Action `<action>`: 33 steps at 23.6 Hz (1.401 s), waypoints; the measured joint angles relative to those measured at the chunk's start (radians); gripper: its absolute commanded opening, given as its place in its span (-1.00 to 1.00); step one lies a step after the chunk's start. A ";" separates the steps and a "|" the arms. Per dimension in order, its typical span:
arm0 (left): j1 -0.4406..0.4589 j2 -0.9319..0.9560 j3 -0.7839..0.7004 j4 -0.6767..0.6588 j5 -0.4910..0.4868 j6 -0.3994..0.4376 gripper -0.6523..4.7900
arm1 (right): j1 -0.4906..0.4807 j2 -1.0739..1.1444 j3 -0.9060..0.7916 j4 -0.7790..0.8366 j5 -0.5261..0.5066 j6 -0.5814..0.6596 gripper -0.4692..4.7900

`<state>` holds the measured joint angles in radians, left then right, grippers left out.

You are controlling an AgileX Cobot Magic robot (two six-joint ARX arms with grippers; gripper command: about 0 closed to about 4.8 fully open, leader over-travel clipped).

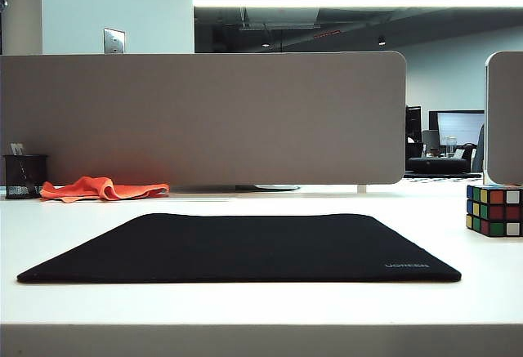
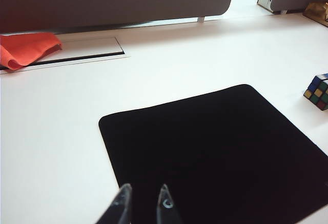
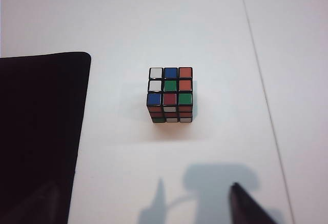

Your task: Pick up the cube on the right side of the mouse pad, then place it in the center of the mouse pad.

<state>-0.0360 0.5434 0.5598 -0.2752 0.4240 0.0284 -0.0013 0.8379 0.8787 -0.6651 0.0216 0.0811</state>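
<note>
Cube (image 3: 170,95), pad (image 1: 245,247): one each.

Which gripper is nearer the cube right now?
Right. The right gripper hangs high above the table, short of the cube, jaws wide apart. The left gripper sits at the near side of the mouse pad, well away from the cube.

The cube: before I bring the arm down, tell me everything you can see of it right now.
The cube is a small 3x3 puzzle cube with a black frame and scrambled glossy stickers. Its top face shows white, blue, orange, green and red squares. It sits flat and upright on the white table, right of the mouse pad and clear of its edge. Nothing touches it. The right pincer hangs open above the table short of it, only one finger clearly in view.
</note>
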 measured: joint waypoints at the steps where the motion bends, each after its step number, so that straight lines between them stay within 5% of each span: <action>1: 0.000 0.003 0.011 -0.010 0.000 0.000 -0.31 | 0.003 0.008 0.008 -0.002 0.000 -0.002 1.00; 19: -0.005 0.053 0.074 -0.060 0.028 -0.021 -0.20 | 0.012 0.388 0.078 0.080 0.021 -0.002 1.00; 23: -0.012 0.056 0.075 -0.089 0.044 -0.022 -0.20 | 0.011 0.566 0.192 0.091 0.095 -0.002 1.00; 33: -0.014 0.057 0.075 -0.120 0.045 -0.022 -0.20 | 0.011 0.739 0.346 0.104 0.074 -0.003 1.00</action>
<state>-0.0498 0.6006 0.6346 -0.3954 0.4686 0.0067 0.0093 1.5768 1.2247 -0.5613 0.0959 0.0784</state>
